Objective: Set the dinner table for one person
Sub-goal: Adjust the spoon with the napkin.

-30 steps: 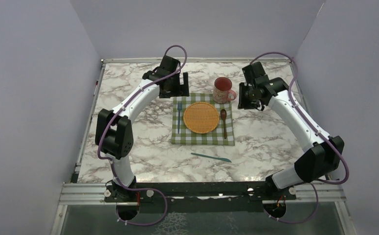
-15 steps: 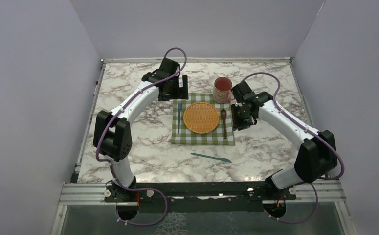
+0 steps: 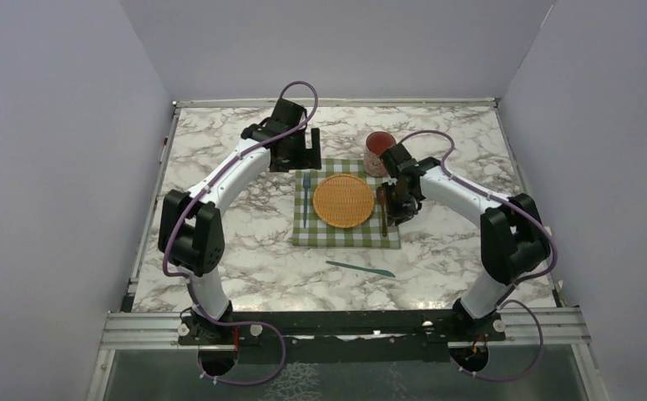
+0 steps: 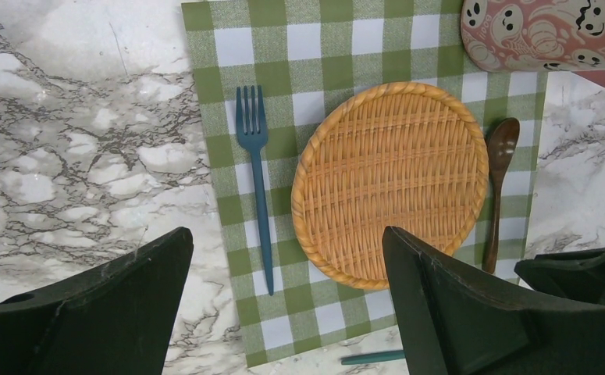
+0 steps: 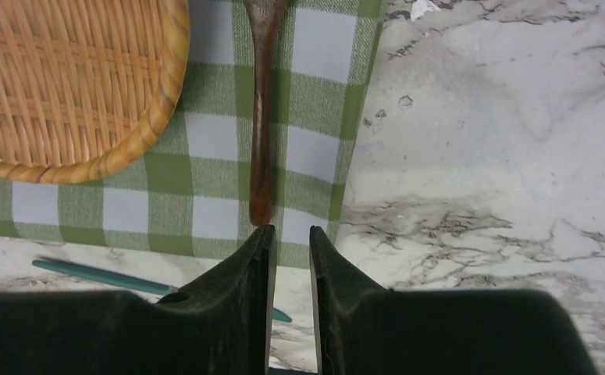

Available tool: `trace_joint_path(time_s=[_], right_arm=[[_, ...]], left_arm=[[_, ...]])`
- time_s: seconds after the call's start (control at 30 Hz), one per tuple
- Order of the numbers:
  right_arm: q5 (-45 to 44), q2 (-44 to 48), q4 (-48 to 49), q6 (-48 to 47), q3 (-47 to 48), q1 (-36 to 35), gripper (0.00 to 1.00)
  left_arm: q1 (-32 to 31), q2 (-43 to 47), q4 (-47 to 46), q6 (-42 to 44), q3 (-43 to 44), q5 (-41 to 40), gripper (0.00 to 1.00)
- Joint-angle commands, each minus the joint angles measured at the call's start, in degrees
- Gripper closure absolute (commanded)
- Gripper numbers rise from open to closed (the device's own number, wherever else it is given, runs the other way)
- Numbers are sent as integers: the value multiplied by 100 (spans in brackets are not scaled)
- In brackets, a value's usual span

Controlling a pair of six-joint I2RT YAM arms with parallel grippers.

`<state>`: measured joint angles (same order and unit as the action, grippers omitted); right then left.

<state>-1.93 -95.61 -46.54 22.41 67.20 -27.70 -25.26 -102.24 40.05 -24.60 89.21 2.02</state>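
Above the right edge of the green-and-white checked cloth (image 5: 307,148), the right gripper (image 5: 289,234) hangs empty, jaws narrowly apart, seemingly targeting the dark wooden spoon (image 5: 261,117): straddle its handle squarely

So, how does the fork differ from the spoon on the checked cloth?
The fork is teal blue; the spoon is dark brown, apparently wood. The fork lies left of the wicker plate, the spoon right of it. The fork ends in tines, the spoon in a rounded bowl. Both lie flat on the checked cloth, roughly parallel, heads pointing the same way.
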Motion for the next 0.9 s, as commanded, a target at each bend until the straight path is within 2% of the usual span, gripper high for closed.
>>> trace_joint_path(time_s=[0.0, 0.87], right_arm=[[123, -281, 345, -122, 119, -61, 74], [-28, -1279, 506, -220, 960, -95, 75]], left_arm=[[-41, 326, 42, -33, -66, -152, 6], [-41, 391, 38, -10, -33, -299, 6]])
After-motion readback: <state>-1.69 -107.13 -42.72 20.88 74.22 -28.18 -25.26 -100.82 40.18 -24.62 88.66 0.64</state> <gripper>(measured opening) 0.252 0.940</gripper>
